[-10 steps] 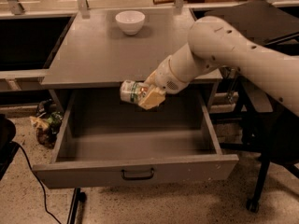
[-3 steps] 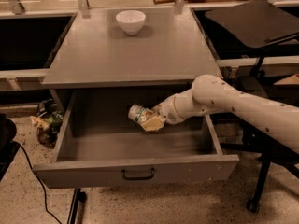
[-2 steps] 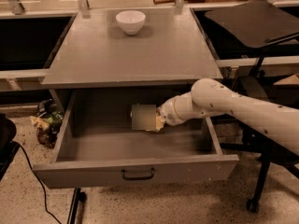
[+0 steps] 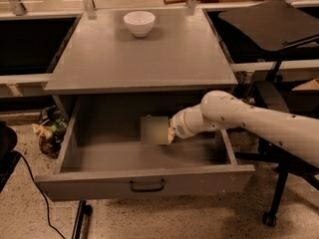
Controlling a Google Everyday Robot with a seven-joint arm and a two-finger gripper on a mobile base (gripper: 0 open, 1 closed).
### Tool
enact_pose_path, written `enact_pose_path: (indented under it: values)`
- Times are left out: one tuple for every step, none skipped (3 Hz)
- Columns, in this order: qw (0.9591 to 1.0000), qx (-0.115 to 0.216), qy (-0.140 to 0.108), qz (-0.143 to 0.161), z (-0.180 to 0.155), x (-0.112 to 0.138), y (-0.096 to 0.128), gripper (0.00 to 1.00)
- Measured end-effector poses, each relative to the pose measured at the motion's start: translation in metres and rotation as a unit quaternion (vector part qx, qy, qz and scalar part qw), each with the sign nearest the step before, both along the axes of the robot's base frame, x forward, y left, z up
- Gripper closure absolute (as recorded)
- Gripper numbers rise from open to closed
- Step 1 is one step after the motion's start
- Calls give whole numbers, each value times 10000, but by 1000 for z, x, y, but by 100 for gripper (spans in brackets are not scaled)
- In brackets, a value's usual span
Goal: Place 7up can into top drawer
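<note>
Desk (image 4: 149, 59): bowl (image 4: 139, 23) on it, toward the rear. Drawer (image 4: 99, 185) below the desk's front edge, standing open. Gripper (image 4: 172, 132) inside the drawer, just under the desk's front edge.

This reads as a robotics lab or office workroom, not a home. A plain grey counter (image 4: 149, 59) with its top drawer (image 4: 149, 183) pulled open stands on a speckled hard floor (image 4: 199, 218). A dark desk panel (image 4: 269, 24) sits at 2 o'clock and a chair castor (image 4: 269, 218) at 4 o'clock. The robot's gripper (image 4: 170, 132) is inside the drawer, just toward 3 o'clock of its middle.
</note>
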State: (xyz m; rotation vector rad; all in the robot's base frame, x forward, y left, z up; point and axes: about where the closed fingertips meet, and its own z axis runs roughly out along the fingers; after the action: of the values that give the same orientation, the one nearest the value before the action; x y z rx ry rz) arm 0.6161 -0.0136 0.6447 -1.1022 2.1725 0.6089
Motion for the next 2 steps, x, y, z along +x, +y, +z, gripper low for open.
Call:
enact_pose_path:
  values:
    - [10000, 14, 80, 29, -7, 0, 1, 57]
    - [9999, 25, 121, 91, -10, 0, 3, 34]
